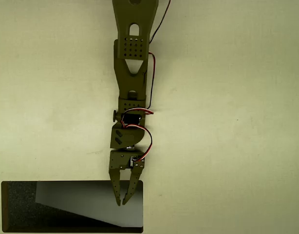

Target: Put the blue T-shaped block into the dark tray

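Note:
The dark tray (19, 207) lies at the bottom left of the overhead view, with black speckled foam inside and a pale glare wedge across its right part. My olive-green arm reaches down from the top centre. Its gripper (122, 202) hangs over the tray's right part, just inside the upper rim. The fingers converge into a narrow V with the tips nearly touching, and nothing shows between them. The blue T-shaped block is hidden or out of view.
A pale, plain tabletop (227, 146) surrounds the tray and the arm on all sides. Red and black cables (150, 87) run along the arm's right side. The tray's lower rim meets the bottom edge of the picture.

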